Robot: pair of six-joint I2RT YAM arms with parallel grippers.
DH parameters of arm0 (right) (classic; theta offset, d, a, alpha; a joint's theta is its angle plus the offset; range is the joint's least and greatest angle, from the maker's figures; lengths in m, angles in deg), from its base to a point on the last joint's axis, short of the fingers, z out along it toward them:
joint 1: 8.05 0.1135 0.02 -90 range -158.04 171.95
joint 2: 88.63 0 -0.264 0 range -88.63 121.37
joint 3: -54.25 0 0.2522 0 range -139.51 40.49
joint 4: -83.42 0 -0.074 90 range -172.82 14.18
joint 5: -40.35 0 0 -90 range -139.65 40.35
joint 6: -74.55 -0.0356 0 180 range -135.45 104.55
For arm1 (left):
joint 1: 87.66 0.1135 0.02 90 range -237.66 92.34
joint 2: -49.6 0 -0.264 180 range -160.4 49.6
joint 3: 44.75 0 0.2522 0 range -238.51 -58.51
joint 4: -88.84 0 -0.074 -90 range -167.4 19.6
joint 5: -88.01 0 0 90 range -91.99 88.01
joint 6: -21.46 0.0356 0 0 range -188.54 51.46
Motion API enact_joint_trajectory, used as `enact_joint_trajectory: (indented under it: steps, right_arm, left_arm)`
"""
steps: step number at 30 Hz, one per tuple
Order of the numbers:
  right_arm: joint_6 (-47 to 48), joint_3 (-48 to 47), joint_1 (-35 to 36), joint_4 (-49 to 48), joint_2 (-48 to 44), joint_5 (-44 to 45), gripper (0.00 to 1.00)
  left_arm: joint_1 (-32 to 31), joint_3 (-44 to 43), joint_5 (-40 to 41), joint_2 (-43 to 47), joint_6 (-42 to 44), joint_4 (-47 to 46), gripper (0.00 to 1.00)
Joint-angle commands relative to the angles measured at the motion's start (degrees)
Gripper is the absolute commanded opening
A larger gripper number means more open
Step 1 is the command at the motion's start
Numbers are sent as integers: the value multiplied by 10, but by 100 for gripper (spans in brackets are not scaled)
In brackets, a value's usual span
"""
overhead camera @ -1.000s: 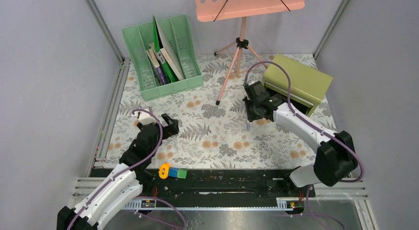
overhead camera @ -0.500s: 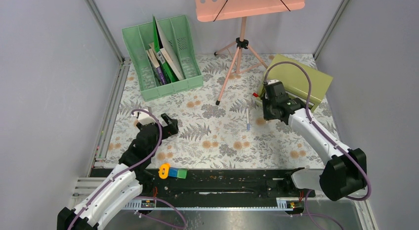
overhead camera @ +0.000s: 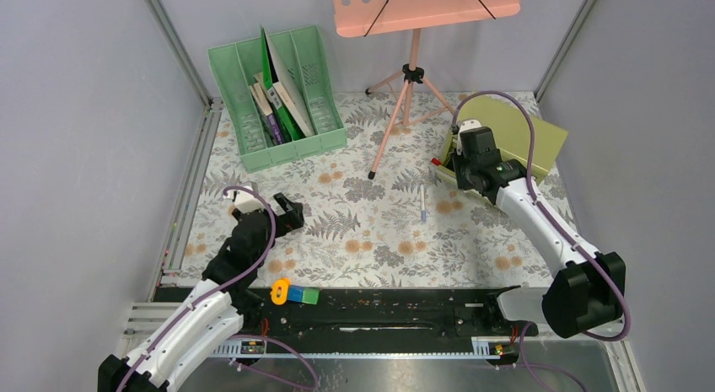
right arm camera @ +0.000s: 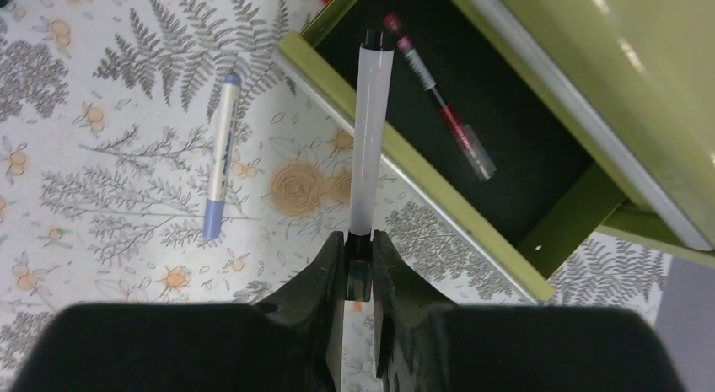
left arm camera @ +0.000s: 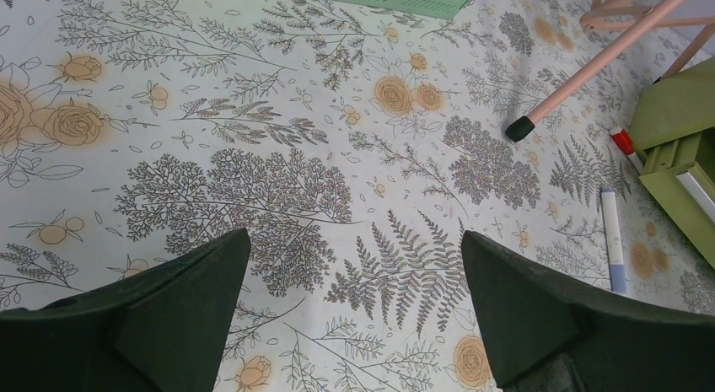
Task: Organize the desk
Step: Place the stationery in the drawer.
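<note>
The desk [overhead camera: 354, 232] is a pale cloth with ferns and orange flowers. My right gripper [right arm camera: 358, 257] is shut on a white pen [right arm camera: 371, 139] with a dark tip, which reaches over the front rim of the open drawer [right arm camera: 405, 160] of the olive-green box [overhead camera: 514, 135]. A red pen [right arm camera: 443, 114] lies inside the drawer. A white marker with a blue cap [right arm camera: 219, 156] lies on the cloth left of the drawer; it also shows in the top view [overhead camera: 422, 203]. My left gripper [left arm camera: 354, 265] is open and empty above the cloth at the left [overhead camera: 287, 213].
A green file rack [overhead camera: 295, 147] with books stands at the back left. A pink music stand [overhead camera: 413, 8] has a leg foot [overhead camera: 372, 174] on the cloth. A red-tipped marker [left arm camera: 624, 145] lies by the box corner. A yellow ring and coloured blocks [overhead camera: 291, 292] sit on the near rail.
My right gripper has moved right and back, from over the blue-capped marker to the open drawer, with the white pen in it. The blue-capped marker is now uncovered. The left arm has not moved.
</note>
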Motion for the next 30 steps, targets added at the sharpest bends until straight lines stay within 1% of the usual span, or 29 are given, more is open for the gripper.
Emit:
enact_joint_trajectory:
  steps: [1,5,10,14,19,25,26,28,29,30]
  right_arm:
    - [34,-31,-2,-44,16,87,0]
    - [44,-52,-2,-51,47,154,0]
    - [66,-56,-2,-69,84,203,0]
    - [79,-60,-3,-69,114,216,0]
    - [83,-45,-2,-99,143,287,0]
    - [81,-49,-2,-113,175,340,1]
    - [78,-52,-2,-115,181,352,11]
    - [70,-55,-2,-113,190,370,36]
    - [64,-54,-2,-113,192,373,41]
    - [59,-52,-2,-114,191,371,45]
  left_arm:
    - [3,3,-15,5,-1,-28,99]
    - [4,3,-15,4,-1,-28,99]
    - [4,3,-15,2,-1,-29,99]
    - [4,2,-17,0,0,-31,99]
    - [4,0,-19,-4,0,-32,99]
    - [5,1,-19,-4,1,-32,99]
    - [5,1,-19,-5,1,-32,99]
    - [5,1,-19,-5,0,-33,99]
    - [5,1,-20,-4,0,-33,99]
    - [6,1,-20,-5,0,-33,99]
